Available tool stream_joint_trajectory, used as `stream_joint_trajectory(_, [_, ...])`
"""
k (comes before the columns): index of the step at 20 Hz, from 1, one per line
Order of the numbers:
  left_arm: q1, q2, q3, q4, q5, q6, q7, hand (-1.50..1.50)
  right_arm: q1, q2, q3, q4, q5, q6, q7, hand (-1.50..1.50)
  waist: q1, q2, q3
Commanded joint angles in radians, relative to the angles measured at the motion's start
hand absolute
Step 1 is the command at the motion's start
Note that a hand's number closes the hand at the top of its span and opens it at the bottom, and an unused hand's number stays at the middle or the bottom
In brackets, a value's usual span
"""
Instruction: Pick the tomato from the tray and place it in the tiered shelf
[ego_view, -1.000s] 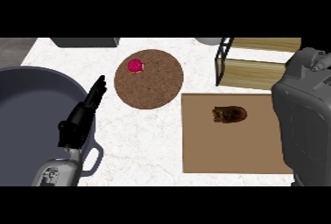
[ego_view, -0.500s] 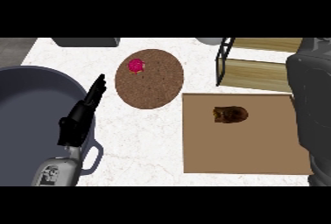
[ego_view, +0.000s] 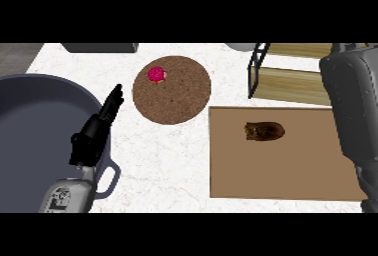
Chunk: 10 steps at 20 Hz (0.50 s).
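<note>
1 pinkish-red tomato (ego_view: 156, 75) (roundish) lies on the round brown tray (ego_view: 175, 100).

Bright, even light from above; flat look.
White worktop (ego_view: 173, 160) brightest, esp. mid-frame; soft gradient shading on dark pot (ego_view: 37, 125) at left & grey forearm (ego_view: 358, 110) at right edge; shelf (ego_view: 295, 80) boards upper right evenly lit; upper-left corner dimmer.

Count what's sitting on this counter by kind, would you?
Food: 2, tomato and brown lump
Flat bases: 2, round tray and brown board
Tiered shelf: 1
Grey pot: 1
Cut off at far edge: 2, dark block and pale object
Total: 8
</note>
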Motion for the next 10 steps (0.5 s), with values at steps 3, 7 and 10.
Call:
stream_joint_trajectory(3, [0.014, -0.014, 0.004, 0.035, 0.006, 0.003, -0.022, 0.00, 0.020, 0.035, -0.129, 0.020, -0.182, -0.244, -0.121, 1.50, -0.003, 0.011, -0.012])
stream_joint_trajectory(7, [0.018, -0.009, 0.009, 0.042, -0.003, 0.003, -0.025, 0.00, -0.050, -0.019, -0.186, 0.193, -0.278, -0.292, -0.262, 1.50, 0.003, 0.009, -0.013])
stream_joint_trajectory(10, [-0.018, -0.024, 0.014, 0.117, 0.000, 0.004, -0.057, 0.00, -0.055, -0.014, -0.196, 0.240, -0.315, -0.327, -0.316, 1.50, -0.006, 0.009, -0.013])
